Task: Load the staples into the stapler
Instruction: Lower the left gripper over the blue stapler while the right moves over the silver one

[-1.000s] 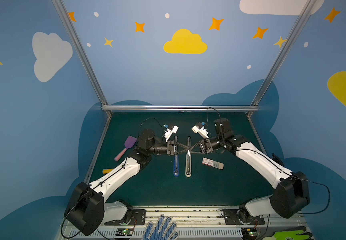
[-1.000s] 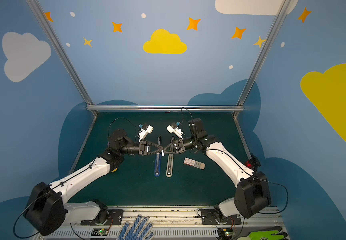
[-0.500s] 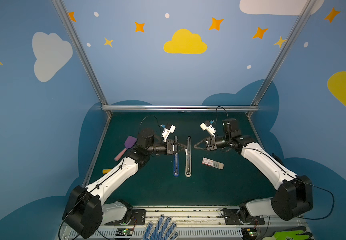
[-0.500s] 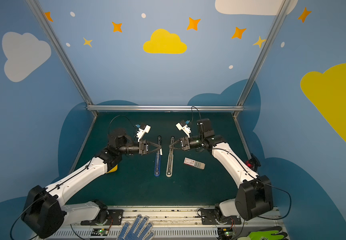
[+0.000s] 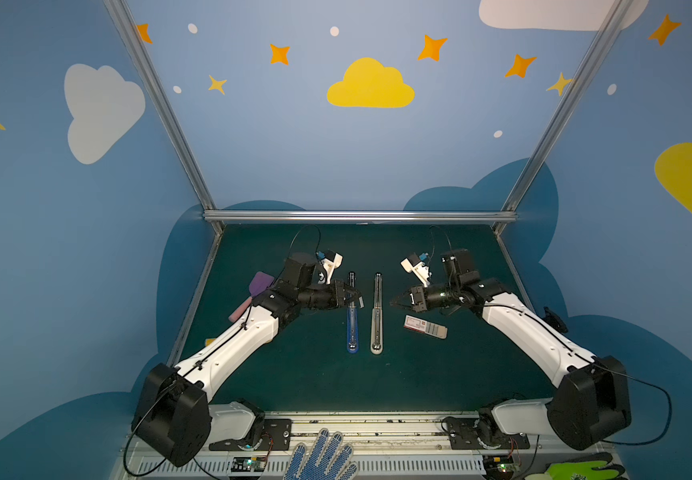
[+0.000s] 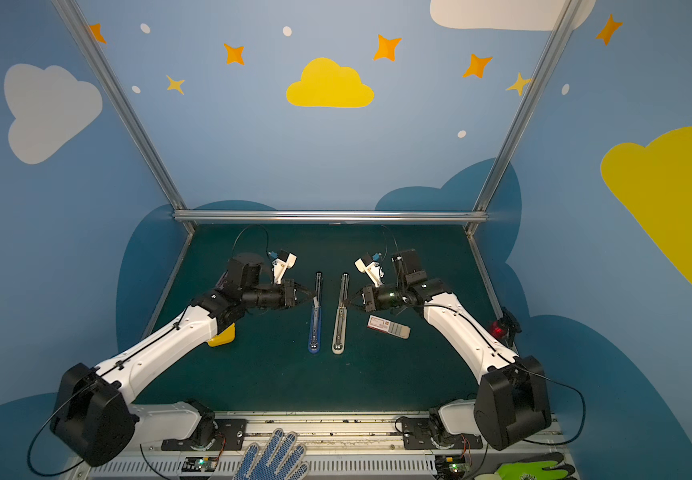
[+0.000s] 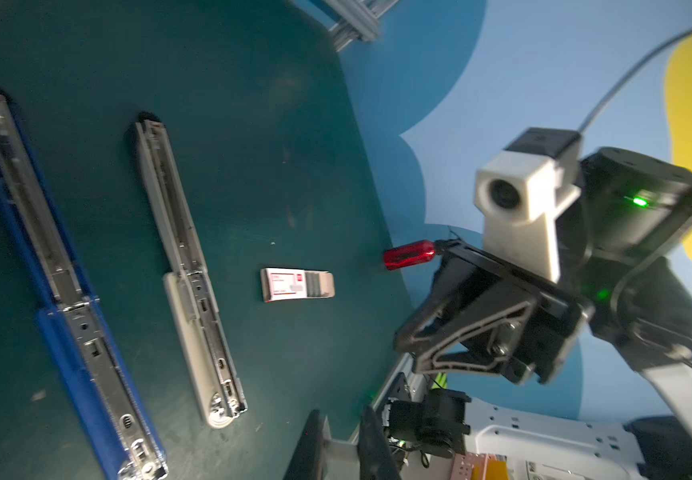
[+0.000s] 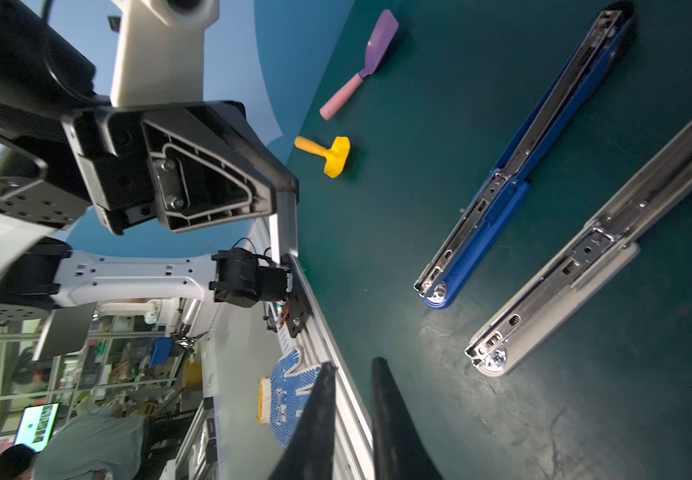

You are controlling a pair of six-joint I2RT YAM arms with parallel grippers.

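Green table cover (image 5: 294,374), two long staplers lying opened flat, side by side: what are your jaws doing here? — DESK

My left gripper (image 5: 354,297) is hovering over the far half of the blue stapler (image 5: 352,332). Its jaws are pinching a thin pale strip (image 8: 286,224), which is sticking out from the tips in the right wrist view. What the strip is, I cannot tell. — ROBOT

And the right one? — DESK

My right gripper (image 5: 393,302) is pointing at the pale grey stapler (image 5: 376,328) from the right, near its middle. Its jaws are standing a little apart with nothing between them, and the front rail is showing through the gap in the right wrist view. — ROBOT

Where are the staples sitting? — DESK

The staples (image 5: 425,327) are lying in their small white box with the red mark, flat on the cover. The box is to the right of the pale grey stapler and apart from it, just nearer the front edge than my right gripper. The beige inner tray is sticking partly out on the side away from the staplers. Neither of my grippers is touching the box. A purple and pink spatula (image 8: 367,54) and a yellow tool (image 8: 331,156) are lying by the left edge. — ROBOT
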